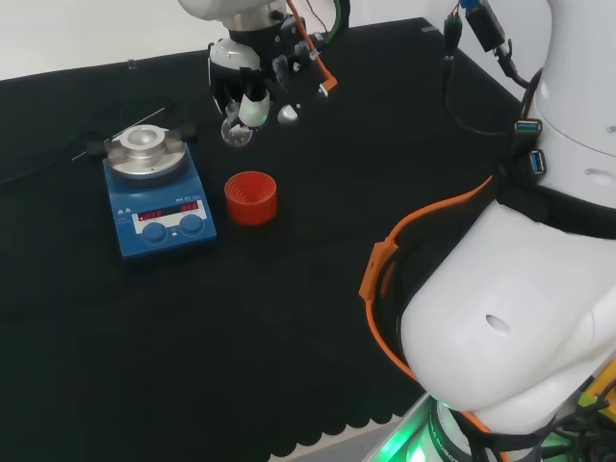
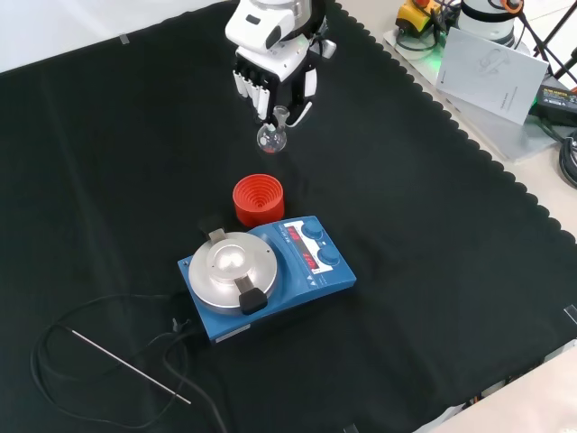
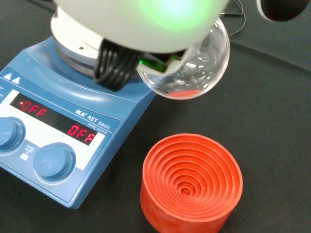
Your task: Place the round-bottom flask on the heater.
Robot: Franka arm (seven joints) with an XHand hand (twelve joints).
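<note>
Getting even, bright overhead light. Casting hardly any shadow on the black surface (image 2: 433, 271). Blurring the robot hand (image 3: 146, 24) at 12 o'clock in the wrist view, glowing green.

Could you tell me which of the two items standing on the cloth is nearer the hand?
The red ribbed stand; the blue heater sits beyond it from the hand.

Black scallop-edged cloth (image 2: 433, 298) over a pale bench.

Bench (image 2: 433, 298) is covered w/ black cloth. On it are set a blue heater (image 2: 261, 275), a red ribbed stand (image 2: 259, 200) just beside it, a thin rod (image 2: 131, 365), and black cables (image 2: 63, 338).
</note>
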